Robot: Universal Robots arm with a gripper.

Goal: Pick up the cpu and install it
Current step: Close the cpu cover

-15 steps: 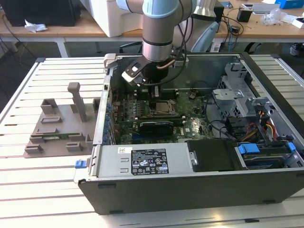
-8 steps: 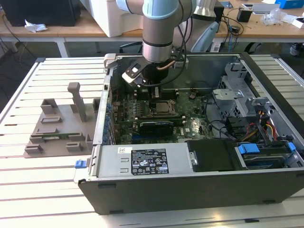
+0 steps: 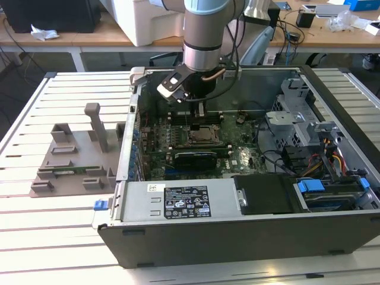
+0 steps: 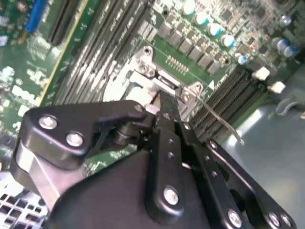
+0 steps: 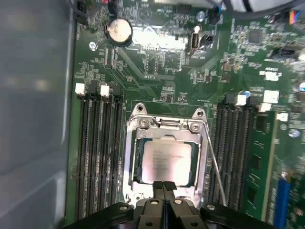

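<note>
The cpu (image 5: pixel 167 160), a small square chip with a silvery top, lies flat inside the metal socket frame (image 5: pixel 167 125) on the green motherboard (image 5: pixel 157 67). My gripper (image 5: pixel 164 184) hangs just above the socket's edge, its two black fingers pressed together and holding nothing. In the exterior view the gripper (image 3: pixel 200 110) is inside the open computer case (image 3: pixel 237 231), a little above and behind the cpu (image 3: pixel 202 135). The second wrist view has the gripper (image 4: pixel 159 98) covering most of the socket. A thin socket lever (image 5: pixel 214 162) runs alongside the frame.
Black memory slots (image 5: pixel 97 152) flank the socket on both sides, and a coin battery (image 5: pixel 118 30) sits further off. The power supply (image 3: pixel 184 202) and drive cage (image 3: pixel 309 136) crowd the case. A grey fixture (image 3: pixel 74 160) stands on the slatted table at the exterior view's left.
</note>
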